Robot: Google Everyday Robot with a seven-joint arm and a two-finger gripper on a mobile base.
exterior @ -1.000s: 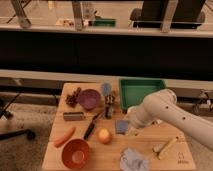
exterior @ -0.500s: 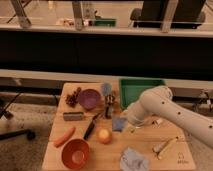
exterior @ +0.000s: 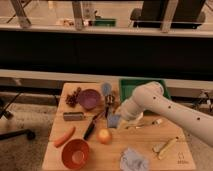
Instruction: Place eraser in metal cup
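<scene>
My gripper point(exterior: 118, 119) hangs from the white arm point(exterior: 150, 102) over the middle of the wooden table point(exterior: 150, 155). It is shut on a small blue-grey block, the eraser point(exterior: 114, 121), and holds it well above the tabletop. The metal cup point(exterior: 109, 100) stands upright a little behind and to the left of the gripper, next to a blue object point(exterior: 106, 88). The eraser is apart from the cup, in front of it.
A purple bowl point(exterior: 89, 98) and grapes point(exterior: 72, 97) sit left of the cup. A green tray point(exterior: 131, 86) is behind the arm. A grey block point(exterior: 73, 116), black knife point(exterior: 92, 126), carrot point(exterior: 64, 136), red bowl point(exterior: 76, 152), orange fruit point(exterior: 104, 135) and crumpled cloth point(exterior: 132, 160) lie in front.
The arm and gripper have moved left and slightly back with the eraser, closer to the metal cup. Nothing else on the table has moved.
</scene>
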